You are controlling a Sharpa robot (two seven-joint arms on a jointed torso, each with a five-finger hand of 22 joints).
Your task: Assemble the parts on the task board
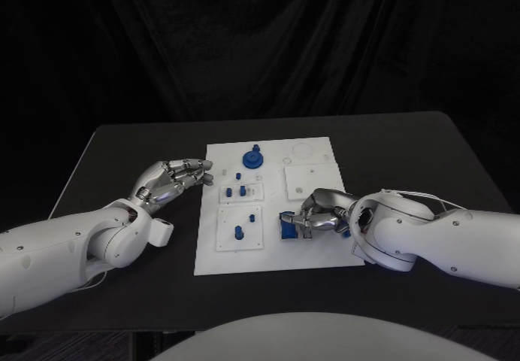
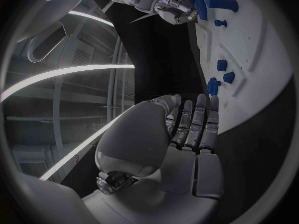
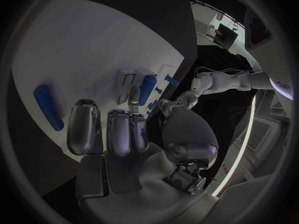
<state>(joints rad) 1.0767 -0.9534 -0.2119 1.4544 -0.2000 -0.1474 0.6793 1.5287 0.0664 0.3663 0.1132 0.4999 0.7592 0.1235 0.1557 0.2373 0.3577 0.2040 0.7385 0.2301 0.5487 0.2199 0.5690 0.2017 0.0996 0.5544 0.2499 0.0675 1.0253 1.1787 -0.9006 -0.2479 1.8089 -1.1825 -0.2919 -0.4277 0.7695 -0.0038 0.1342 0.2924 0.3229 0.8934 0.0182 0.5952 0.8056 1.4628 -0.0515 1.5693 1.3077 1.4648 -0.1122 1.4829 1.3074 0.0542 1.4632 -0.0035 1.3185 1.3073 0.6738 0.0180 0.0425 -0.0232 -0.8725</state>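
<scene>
Holds empty right hand over a blue part (image 1: 291, 226) at task board (image 1: 314, 254) right edge; left hand (image 1: 173, 180) loosely curled, empty.

No readable text, label, brand, number or sign appears on the task board in these views. The white task board (image 1: 276, 226) carries only faint raised outlines, and the blue parts (image 1: 252, 159) on it bear no lettering that can be made out.
</scene>
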